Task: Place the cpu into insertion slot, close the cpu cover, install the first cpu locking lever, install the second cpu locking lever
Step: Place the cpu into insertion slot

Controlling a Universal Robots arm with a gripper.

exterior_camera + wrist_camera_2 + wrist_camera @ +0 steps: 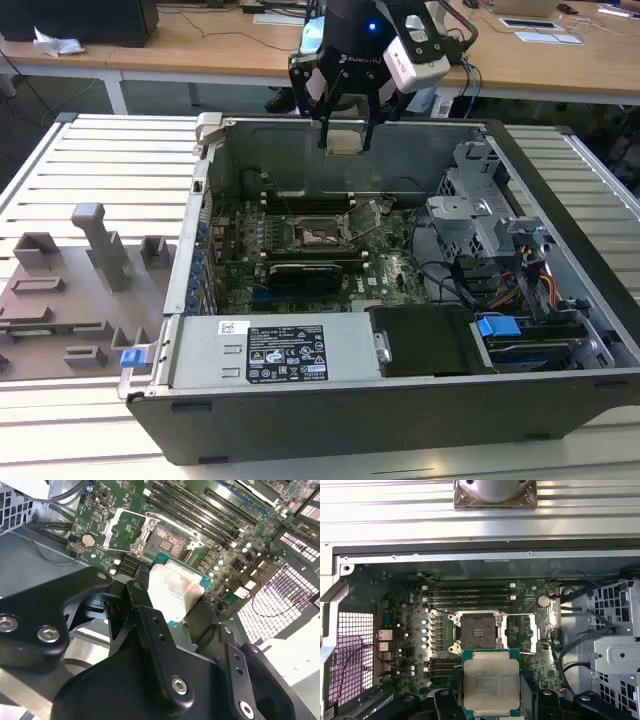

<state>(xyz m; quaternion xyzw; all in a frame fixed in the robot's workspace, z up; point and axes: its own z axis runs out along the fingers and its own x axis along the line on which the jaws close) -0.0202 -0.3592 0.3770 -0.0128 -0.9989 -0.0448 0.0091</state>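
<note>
One slatted table (110,160), desks (200,50), gripped cpu (491,680).

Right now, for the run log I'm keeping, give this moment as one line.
end effector: shut on cpu | cpu: held, not inserted | insertion slot: empty | cpu cover: open

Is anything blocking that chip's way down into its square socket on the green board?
Nothing visible does. The gripper holds the cpu above the green board; the insertion slot lies bare, and the cpu cover is swung open beside it.
</note>
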